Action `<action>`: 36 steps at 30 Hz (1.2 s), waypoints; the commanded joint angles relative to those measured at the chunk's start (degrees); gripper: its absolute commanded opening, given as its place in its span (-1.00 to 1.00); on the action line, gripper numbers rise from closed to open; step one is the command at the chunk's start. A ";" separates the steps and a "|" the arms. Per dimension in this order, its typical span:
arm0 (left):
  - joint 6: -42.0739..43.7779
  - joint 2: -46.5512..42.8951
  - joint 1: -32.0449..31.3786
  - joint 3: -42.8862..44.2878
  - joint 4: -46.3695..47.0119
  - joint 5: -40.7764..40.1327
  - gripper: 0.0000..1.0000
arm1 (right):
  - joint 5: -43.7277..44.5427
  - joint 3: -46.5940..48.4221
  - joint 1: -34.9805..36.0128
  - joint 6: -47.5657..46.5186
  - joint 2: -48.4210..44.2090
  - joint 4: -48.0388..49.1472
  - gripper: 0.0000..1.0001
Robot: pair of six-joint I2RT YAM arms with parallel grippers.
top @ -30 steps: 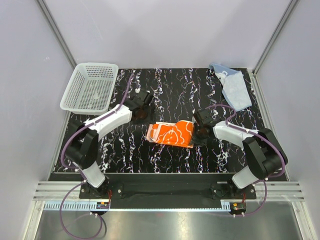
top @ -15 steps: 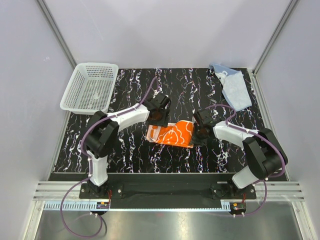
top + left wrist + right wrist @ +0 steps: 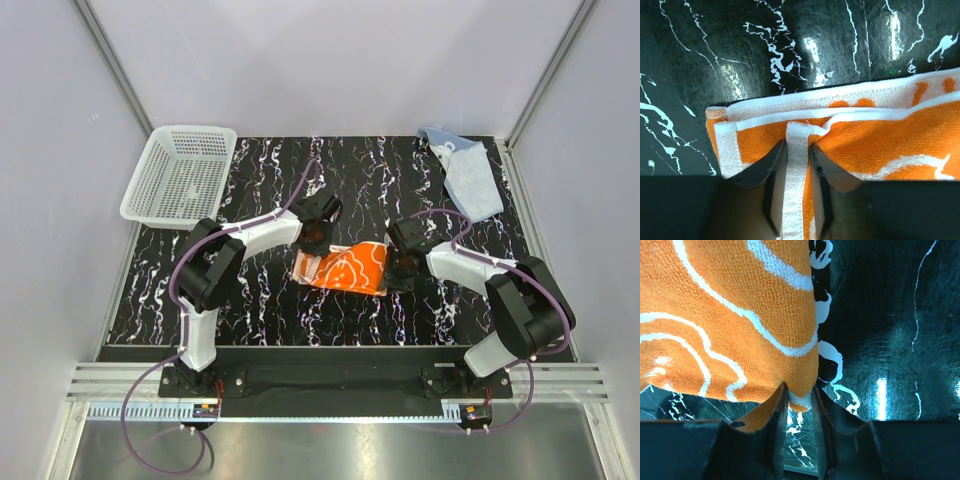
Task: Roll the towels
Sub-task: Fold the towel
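The orange towel with white prints lies folded at the middle of the black marbled table. My left gripper is shut on the towel's white-hemmed edge at its far left end. My right gripper is shut on the towel's right corner and holds it on the table. The light blue towel lies crumpled at the far right corner, away from both grippers.
A white mesh basket stands at the far left of the table. Grey walls close in the sides and back. The arm bases are at the near edge.
My left arm has moved slightly right and down to the orange towel's left end and closed on its hem. The right gripper has stayed on the towel's right corner.
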 commanded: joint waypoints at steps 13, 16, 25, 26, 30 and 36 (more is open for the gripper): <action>3.94 -3.08 -0.31 5.22 -3.91 -12.20 -0.66 | 2.78 -1.05 0.53 -2.11 2.61 -2.30 -0.33; 4.81 -2.91 -0.22 5.83 -4.17 -14.04 -0.65 | 2.78 -0.78 0.71 -2.28 2.87 -2.56 -0.32; 6.31 -0.01 -0.13 5.75 -3.47 -18.53 -0.55 | 2.78 0.01 0.98 -3.16 3.58 -3.35 -0.21; 6.22 0.26 0.04 5.49 -3.47 -18.80 -0.53 | 2.78 0.01 1.06 -3.16 3.66 -3.44 -0.21; 4.13 1.05 1.62 6.18 -4.69 -19.50 -0.39 | 2.78 0.27 1.06 -3.43 3.84 -3.70 -0.15; 3.59 -0.17 2.51 6.80 -6.45 -19.94 0.29 | 2.34 1.41 1.24 -4.04 3.14 -5.02 0.17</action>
